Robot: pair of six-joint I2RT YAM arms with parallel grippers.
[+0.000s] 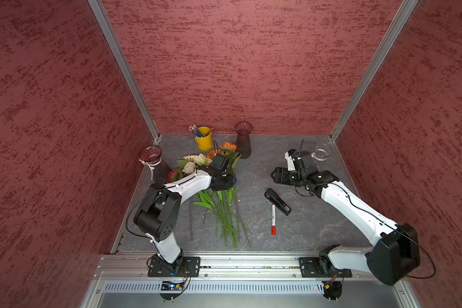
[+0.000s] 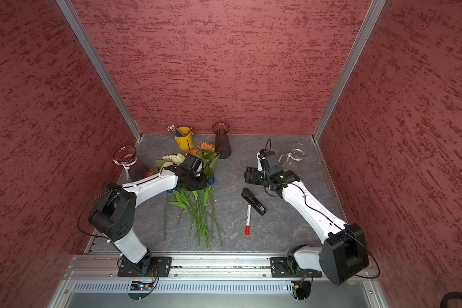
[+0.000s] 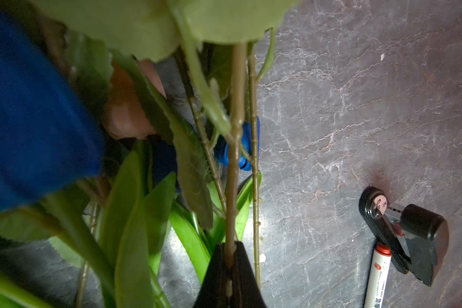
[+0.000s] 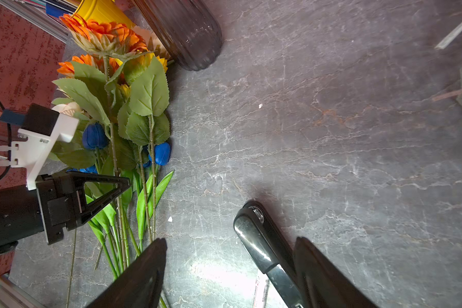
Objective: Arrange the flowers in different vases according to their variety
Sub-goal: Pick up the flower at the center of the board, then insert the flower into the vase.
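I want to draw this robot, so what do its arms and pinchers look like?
The left arm and right arm have smooth white shells, chunky black joints and thin black cables looping alongside. The left gripper and right gripper have black, pointed, triangular fingers.

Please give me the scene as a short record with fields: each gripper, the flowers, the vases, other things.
left gripper: shut on a flower stem in the pile
right gripper: open, holding nothing, above the table beside the stapler
flowers: one pile lying on the table
vases: flared vase, ribbed vase, small clear vase; all upright, no flowers inside
other: yellow pen cup, red marker
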